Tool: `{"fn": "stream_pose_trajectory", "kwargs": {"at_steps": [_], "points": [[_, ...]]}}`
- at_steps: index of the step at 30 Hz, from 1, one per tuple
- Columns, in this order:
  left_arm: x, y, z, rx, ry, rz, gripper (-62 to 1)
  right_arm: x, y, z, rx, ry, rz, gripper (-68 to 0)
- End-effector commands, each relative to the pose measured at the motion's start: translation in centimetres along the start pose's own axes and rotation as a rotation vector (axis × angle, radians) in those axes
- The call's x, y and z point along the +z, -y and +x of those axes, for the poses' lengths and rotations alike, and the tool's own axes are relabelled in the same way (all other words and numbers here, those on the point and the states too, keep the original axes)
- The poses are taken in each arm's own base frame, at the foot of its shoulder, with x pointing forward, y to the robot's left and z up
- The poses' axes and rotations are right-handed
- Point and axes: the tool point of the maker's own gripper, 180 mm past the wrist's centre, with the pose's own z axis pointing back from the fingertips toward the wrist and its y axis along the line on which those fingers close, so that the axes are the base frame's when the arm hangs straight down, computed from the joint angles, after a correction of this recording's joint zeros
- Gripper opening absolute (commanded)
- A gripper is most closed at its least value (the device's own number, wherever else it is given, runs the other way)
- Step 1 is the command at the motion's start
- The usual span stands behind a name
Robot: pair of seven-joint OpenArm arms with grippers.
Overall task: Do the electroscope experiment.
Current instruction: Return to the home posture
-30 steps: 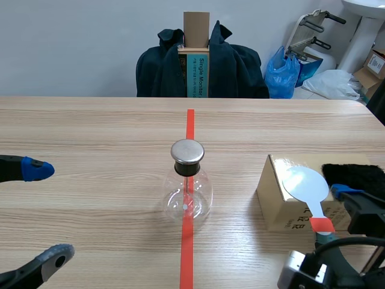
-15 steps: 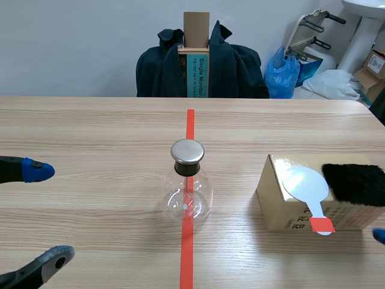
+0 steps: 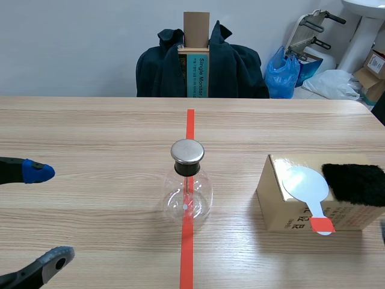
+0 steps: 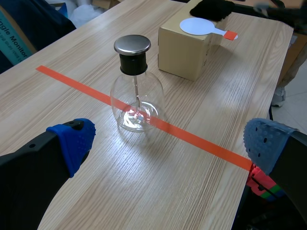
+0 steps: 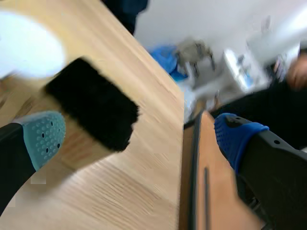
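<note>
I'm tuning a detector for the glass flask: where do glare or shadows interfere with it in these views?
Scene view: the flask shows only faint pale reflections; the soft shadow of the cardboard box stays clear of it. Left wrist view: bright glints low in the bulb, over the red tape; mild sheen on the metal cap. Right wrist view: no flask in it.

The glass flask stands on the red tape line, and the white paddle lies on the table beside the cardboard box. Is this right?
No: the white paddle lies on top of the cardboard box, as the scene view shows. The glass flask does stand on the red tape line.
</note>
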Motion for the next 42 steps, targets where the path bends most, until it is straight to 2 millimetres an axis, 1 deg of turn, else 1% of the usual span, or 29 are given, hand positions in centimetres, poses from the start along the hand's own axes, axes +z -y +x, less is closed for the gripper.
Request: {"fn": "stream_pose_trajectory", "kwargs": {"at_steps": [1, 3, 5, 7, 9, 12, 15, 18, 22, 34, 42], "points": [[-0.2, -0.3, 0.8, -0.003, 0.034, 0.009, 1.4, -2.0, 1.5, 2.0, -0.063, 0.052, -0.038, -2.9], [-0.2, -0.3, 0.8, -0.003, 0.034, 0.010, 1.4, -3.5, 3.3, 3.5, -0.189, 0.078, -0.103, -2.9], [-0.2, -0.3, 0.8, -0.003, 0.032, 0.010, 1.4, -4.6, 4.7, 4.9, -0.276, 0.099, -0.157, -2.9], [-0.2, -0.3, 0.8, -0.003, 0.031, 0.010, 1.4, -5.4, 5.3, 6.7, -0.335, 0.152, -0.159, -2.9], [-0.2, -0.3, 0.8, -0.003, 0.031, 0.010, 1.4, -5.9, 5.2, 8.7, -0.380, 0.214, -0.122, -2.9], [-0.2, -0.3, 0.8, -0.003, 0.030, 0.010, 1.4, -6.4, 4.4, 11.2, -0.438, 0.288, -0.032, -2.9], [-0.2, -0.3, 0.8, -0.003, 0.030, 0.010, 1.4, -6.6, 3.4, 13.0, -0.463, 0.326, 0.057, -2.9], [-0.2, -0.3, 0.8, -0.003, 0.030, 0.010, 1.4, -6.6, 2.2, 14.3, -0.442, 0.353, 0.143, -2.9], [-0.2, -0.3, 0.8, -0.002, 0.031, 0.011, 1.4, -6.5, 0.5, 15.0, -0.399, 0.366, 0.229, -2.9], [-0.2, -0.3, 0.7, -0.002, 0.028, 0.011, 1.4, -6.2, -0.4, 15.0, -0.435, 0.354, 0.172, -2.9], [-0.2, -0.3, 0.7, -0.002, 0.028, 0.011, 1.4, -6.1, -1.5, 14.8, -0.409, 0.333, 0.184, -2.9]]}}
